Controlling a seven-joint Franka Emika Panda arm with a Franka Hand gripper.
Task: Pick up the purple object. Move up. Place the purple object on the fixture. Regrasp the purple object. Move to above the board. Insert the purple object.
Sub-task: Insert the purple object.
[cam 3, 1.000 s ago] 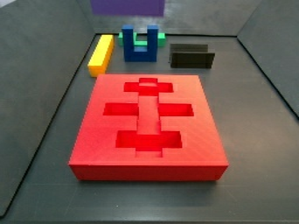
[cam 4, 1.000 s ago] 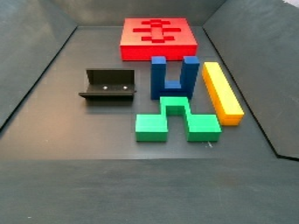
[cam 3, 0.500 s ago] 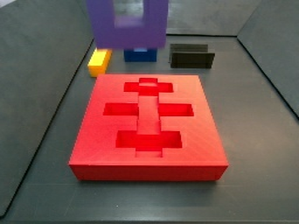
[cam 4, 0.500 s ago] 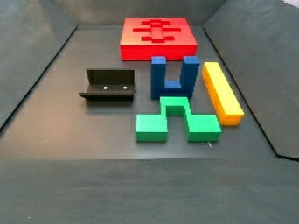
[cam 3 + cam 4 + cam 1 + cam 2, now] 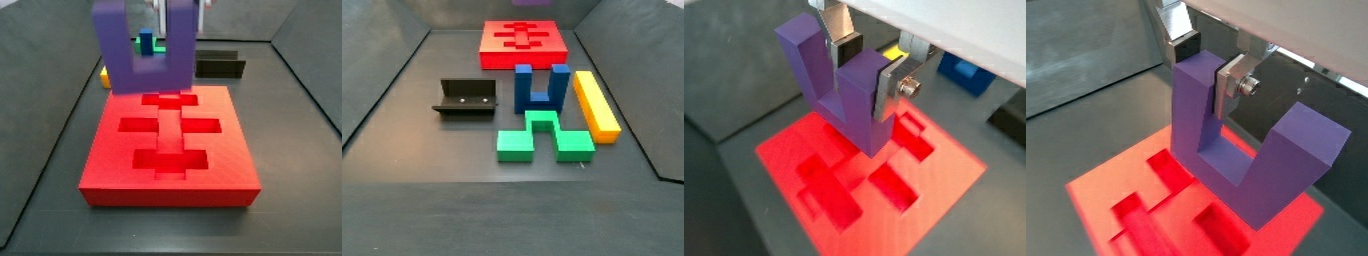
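Note:
My gripper (image 5: pixel 178 18) is shut on one prong of the purple object (image 5: pixel 139 58), a U-shaped block held with its prongs up. It hangs well above the middle of the red board (image 5: pixel 107 150). Both wrist views show the silver fingers (image 5: pixel 887 90) clamping that prong (image 5: pixel 1197 110), with the board's cut-outs (image 5: pixel 824 185) below. The dark fixture (image 5: pixel 221 66) stands behind the board and shows empty in a side view (image 5: pixel 469 97). In that side view the board (image 5: pixel 492 40) lies at the back, and only a purple sliver (image 5: pixel 533 2) shows at the frame's edge.
A blue U-shaped block (image 5: pixel 540 88), a green block (image 5: pixel 543 136) and a yellow bar (image 5: pixel 596 104) lie beside the fixture. The yellow bar's end (image 5: pixel 104 73) shows beyond the board's far left corner. Dark walls enclose the floor.
The gripper with the purple object has come down and now hangs high over the board's middle. Nothing on the floor has moved.

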